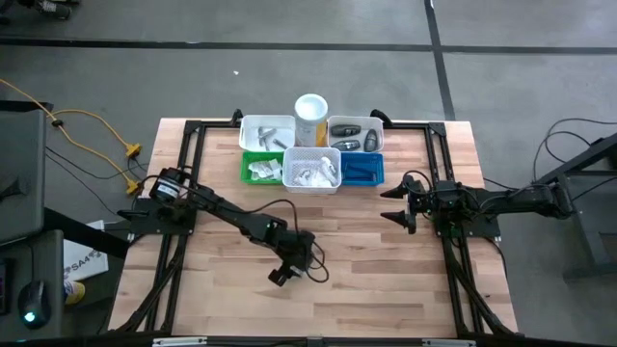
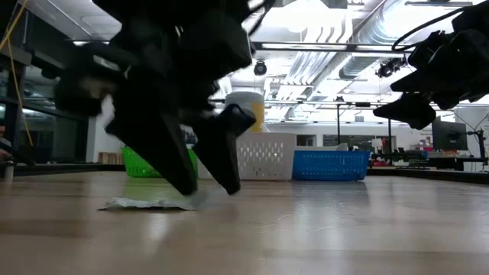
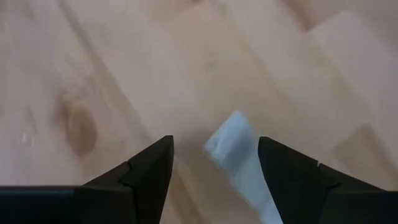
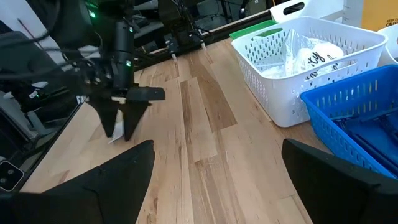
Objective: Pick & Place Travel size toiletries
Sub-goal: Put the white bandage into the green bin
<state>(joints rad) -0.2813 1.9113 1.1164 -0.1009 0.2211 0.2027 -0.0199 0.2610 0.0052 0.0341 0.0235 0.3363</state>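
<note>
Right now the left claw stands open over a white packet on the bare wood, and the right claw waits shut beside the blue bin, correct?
Not quite: the right claw is open, as the right wrist view shows. The left claw does stand open over the white packet, and the right one waits beside the blue bin.

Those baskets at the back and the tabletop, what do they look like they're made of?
The white bin, blue bin and green bin look like moulded plastic: perforated lattice walls, uniform bright colour, slight sheen. The table looks like wood, probably butcher-block, with joined light planks, visible grain and a knot; its reflections in the low view suggest a smooth sealed finish.
</note>
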